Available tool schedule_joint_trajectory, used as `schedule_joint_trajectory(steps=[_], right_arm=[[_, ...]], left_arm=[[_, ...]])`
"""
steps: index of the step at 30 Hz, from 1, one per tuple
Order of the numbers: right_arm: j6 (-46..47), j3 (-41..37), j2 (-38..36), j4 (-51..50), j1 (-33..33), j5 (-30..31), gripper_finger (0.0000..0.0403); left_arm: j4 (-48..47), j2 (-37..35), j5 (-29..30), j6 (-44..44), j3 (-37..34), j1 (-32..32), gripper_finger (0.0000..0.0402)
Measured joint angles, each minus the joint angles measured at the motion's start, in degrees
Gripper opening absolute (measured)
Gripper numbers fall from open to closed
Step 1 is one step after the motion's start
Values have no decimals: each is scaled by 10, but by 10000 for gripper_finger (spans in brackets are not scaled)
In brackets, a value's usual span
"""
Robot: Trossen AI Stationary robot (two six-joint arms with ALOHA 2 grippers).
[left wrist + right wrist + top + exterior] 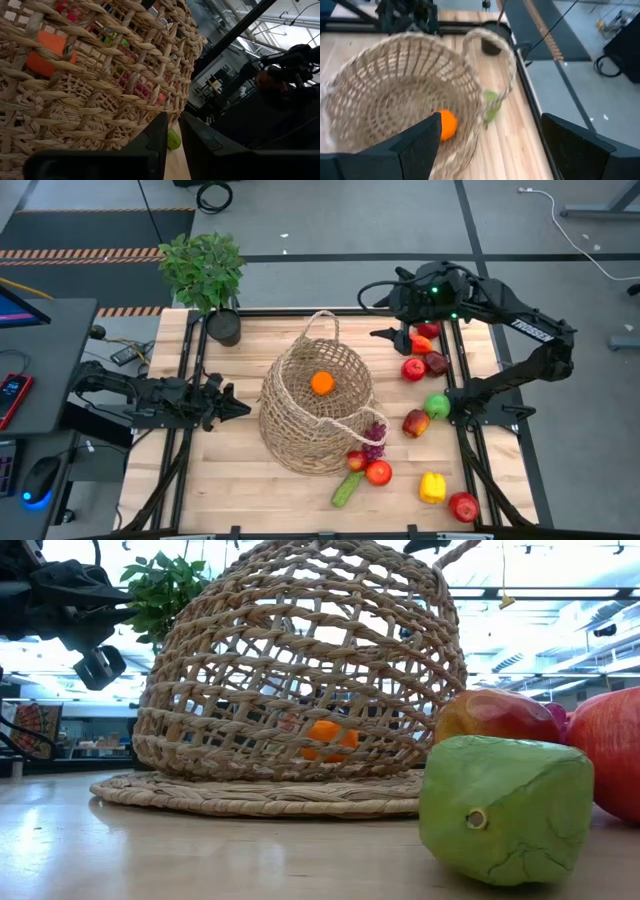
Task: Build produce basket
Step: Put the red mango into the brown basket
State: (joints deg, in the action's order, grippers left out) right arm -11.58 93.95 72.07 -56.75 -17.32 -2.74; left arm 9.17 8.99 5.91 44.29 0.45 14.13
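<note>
While the basket (315, 395) stands upright near the middle of the bench (220, 470), we can see one orange (322, 383) sitting inside it, clear through the weave in the low view and again as a bright patch in the left wrist view. Its mouth faces up, one loop handle (322, 320) pointing toward the far edge.

Over on the left edge, the left gripper (240, 406) waits just beside the basket's woven wall, not touching it as far as we can tell, its fingers (157, 137) drawn close together with only a thin slit between them and nothing in them.

We find the right gripper (385, 333) up by the far right corner, raised above the bench, its fingers (422, 140) spread wide and empty, looking down into the basket.

The rest of the produce sits outside. Near the far right corner there is a red pepper (423, 340), a red apple (413, 368) and a darker piece beside it. Further along the right edge we have the green apple (437, 406) and another red apple (416, 423). At the basket's near right side sit purple grapes (374, 437), two small red pieces and a green cucumber (347, 488). Toward the near right corner lie the yellow pepper (431, 487) and one more red apple (462, 506).

A potted plant (205, 275) stands at the far left corner.
</note>
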Motion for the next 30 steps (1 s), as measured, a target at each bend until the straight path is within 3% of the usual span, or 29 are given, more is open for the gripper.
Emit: schedule_joint_trajectory(steps=[8, 18, 25, 30], right_arm=[[5, 0, -4, -105, -28, 0, 344], [70, 0, 15, -95, -117, 4, 344], [166, 0, 21, -114, -158, 53, 344], [181, 0, 36, -133, -190, 57, 344]], left_arm=[[0, 0, 0, 0, 0, 0, 56], [0, 0, 0, 0, 0, 0, 63], [0, 0, 0, 0, 0, 0, 58], [0, 0, 0, 0, 0, 0, 62]])
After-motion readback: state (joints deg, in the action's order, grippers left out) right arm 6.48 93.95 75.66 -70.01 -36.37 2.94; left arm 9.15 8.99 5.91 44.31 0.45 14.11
